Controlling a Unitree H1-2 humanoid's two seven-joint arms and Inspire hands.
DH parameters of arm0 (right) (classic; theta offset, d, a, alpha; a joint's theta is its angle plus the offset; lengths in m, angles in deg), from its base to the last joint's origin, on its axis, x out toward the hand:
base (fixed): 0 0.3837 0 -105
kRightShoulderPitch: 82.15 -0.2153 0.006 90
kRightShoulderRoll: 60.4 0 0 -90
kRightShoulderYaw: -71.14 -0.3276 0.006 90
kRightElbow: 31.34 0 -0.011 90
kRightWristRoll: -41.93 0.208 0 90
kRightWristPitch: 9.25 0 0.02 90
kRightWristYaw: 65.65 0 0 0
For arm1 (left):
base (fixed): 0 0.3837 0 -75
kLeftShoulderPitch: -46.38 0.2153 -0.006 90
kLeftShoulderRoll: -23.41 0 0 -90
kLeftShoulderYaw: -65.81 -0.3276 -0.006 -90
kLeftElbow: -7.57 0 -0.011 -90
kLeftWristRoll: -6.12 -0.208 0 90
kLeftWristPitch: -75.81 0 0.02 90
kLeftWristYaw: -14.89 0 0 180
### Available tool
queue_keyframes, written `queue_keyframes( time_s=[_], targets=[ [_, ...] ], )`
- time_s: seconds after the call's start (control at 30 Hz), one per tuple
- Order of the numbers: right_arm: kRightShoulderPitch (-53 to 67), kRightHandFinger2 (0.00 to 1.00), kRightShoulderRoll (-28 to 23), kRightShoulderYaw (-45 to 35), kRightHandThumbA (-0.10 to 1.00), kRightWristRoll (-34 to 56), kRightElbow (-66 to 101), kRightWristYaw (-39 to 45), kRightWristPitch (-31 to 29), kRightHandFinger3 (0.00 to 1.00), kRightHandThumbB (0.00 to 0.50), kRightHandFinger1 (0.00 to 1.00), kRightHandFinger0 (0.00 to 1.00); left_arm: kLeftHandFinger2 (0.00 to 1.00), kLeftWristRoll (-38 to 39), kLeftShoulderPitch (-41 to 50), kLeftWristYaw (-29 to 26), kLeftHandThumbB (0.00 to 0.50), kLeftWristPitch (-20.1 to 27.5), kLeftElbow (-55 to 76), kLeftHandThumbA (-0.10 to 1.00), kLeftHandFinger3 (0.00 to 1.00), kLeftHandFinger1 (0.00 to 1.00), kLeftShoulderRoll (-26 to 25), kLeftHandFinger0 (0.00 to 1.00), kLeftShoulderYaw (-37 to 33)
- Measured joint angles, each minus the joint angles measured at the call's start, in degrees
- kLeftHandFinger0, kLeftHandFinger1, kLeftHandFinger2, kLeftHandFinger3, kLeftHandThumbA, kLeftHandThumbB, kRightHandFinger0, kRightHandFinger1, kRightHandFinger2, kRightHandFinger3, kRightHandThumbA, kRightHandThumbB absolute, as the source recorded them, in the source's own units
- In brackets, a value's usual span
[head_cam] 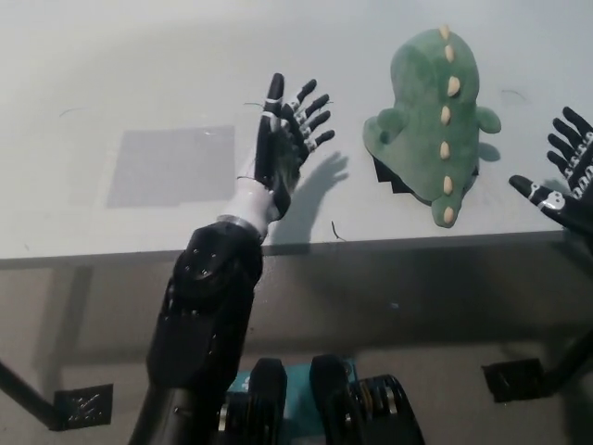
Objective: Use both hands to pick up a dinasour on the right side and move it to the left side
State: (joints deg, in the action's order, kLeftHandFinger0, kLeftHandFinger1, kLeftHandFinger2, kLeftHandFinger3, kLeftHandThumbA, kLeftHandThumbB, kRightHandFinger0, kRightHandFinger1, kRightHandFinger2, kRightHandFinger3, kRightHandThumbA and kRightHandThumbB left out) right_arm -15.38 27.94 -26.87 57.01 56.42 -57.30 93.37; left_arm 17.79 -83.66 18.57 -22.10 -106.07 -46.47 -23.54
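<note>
Bright overhead light, soft shadows, slight blur

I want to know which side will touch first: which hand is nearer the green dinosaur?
Roughly equal; the left hand looks marginally nearer. It hovers open beside the dinosaur on its left, while the right hand is open at the picture's right edge, slightly lower.

A pale table [111,74] carries a green plush dinosaur [431,120], lying between the left hand [287,148] and the right hand [561,181]. A grey rectangular patch [171,165] lies flat just outboard of the left hand.
</note>
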Motion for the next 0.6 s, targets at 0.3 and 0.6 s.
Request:
queue_keyframes(
  time_s=[0.3, 0.6],
  targets=[
    [-4.58, 1.00, 0.96, 0.36, 1.00, -0.52, -7.59, 0.13, -0.94, 1.00, 0.132, 1.00, 1.00, 1.00, 1.41, -4.26, -0.07, 0.349, -0.29, -7.38, 1.00, 1.00, 1.00, 2.86, 1.00, 3.11],
    [-7.53, 1.00, 2.26, 0.65, 1.00, -0.90, -16.89, 0.32, -3.57, 1.00, 0.179, 1.00, 1.00, 1.00, 3.98, -8.37, 0.30, 0.365, -0.82, -15.55, 1.00, 1.00, 1.00, 4.95, 1.00, 6.08]
  ],
)
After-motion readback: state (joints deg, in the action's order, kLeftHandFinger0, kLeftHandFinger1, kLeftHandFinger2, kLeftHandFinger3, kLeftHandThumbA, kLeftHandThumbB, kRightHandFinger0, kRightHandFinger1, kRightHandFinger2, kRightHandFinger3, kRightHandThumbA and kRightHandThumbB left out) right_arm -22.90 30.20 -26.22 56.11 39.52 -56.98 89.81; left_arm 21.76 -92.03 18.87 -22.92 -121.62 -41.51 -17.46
